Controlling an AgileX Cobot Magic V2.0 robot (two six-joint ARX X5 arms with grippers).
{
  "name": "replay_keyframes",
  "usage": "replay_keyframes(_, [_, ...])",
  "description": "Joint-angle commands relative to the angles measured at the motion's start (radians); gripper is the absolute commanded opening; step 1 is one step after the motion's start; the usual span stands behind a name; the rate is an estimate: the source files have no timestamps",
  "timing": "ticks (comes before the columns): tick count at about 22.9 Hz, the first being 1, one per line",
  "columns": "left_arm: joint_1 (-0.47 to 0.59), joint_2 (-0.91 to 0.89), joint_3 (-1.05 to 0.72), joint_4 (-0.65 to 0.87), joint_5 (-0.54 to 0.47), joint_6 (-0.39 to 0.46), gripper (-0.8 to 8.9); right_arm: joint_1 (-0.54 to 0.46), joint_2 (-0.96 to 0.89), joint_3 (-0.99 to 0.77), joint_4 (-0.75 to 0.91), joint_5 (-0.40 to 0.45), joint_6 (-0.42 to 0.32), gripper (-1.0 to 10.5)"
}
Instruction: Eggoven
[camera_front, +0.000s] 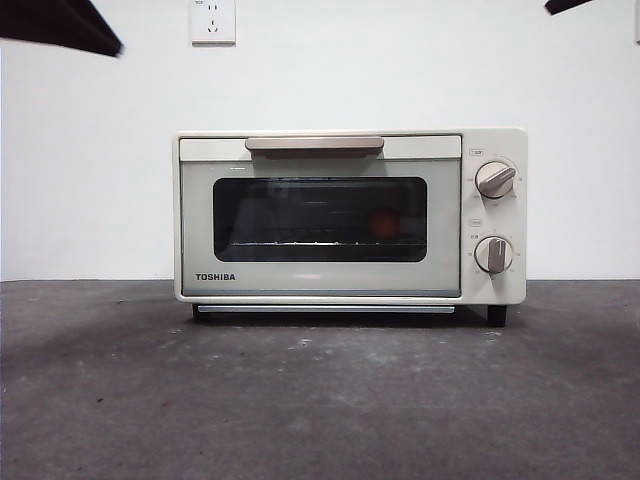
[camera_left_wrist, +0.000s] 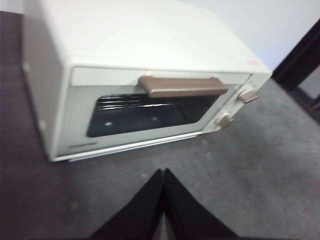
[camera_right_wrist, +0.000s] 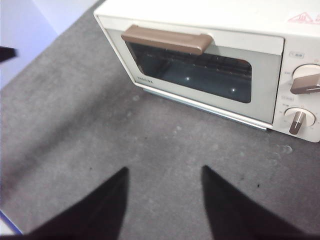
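Both grippers hang clear of the work and hold nothing: the left gripper (camera_left_wrist: 163, 172) has its jaws pressed together above the grey table (camera_front: 320, 400), in front of the oven's window end; the right gripper (camera_right_wrist: 165, 172) has its jaws spread apart, raised over the table in front of the door. From the front, each arm shows only as a dark tip at a top corner.

The oven (camera_front: 350, 215) stands square on the table with its door closed and its beige handle (camera_front: 314, 144) along the top edge of the door; through the dark glass window (camera_front: 320, 219) a faint reddish-orange blur, most likely the egg (camera_front: 385, 224), sits toward the knob side on the wire rack; neither wrist view shows it clearly, so I would not swear to it.

Judging from that, the egg is already inside and the door shut, so little is left beyond backing away, or perhaps turning a knob; the upper knob (camera_front: 495, 179) and lower knob (camera_front: 493, 254) sit one above the other at the right of the door. If the door must be reopened, the right gripper is better placed; approach the handle from above and in front, close around its middle, and pull down along the hinge's arc rather than straight out, lest the light oven slide or the egg roll on the rack.
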Motion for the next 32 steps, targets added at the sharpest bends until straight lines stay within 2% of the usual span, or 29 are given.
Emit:
replay_keyframes(1, [-0.01, -0.07, 0.008, -0.075, -0.066, 0.056, 0.07, 0.007, 0.025, 0.017, 0.003, 0.001, -0.035, 0.8])
replay_keyframes(3, [-0.013, -0.113, 0.008, -0.12, -0.112, 0.066, 0.07, 0.007, 0.037, 0.017, 0.003, 0.001, -0.061, 0.0])
replay_keyframes(6, [-0.014, -0.159, 0.008, -0.174, -0.151, 0.076, 0.07, 0.007, 0.052, 0.016, 0.004, 0.0, -0.082, 0.0])
replay_keyframes(14, [-0.014, -0.201, 0.008, -0.22, -0.151, 0.078, 0.07, 0.006, 0.07, 0.016, 0.026, 0.002, -0.093, 0.0])
replay_keyframes(32, [-0.014, -0.199, 0.008, -0.212, -0.151, 0.079, 0.07, 0.005, 0.061, 0.016, 0.093, 0.007, -0.094, 0.0])
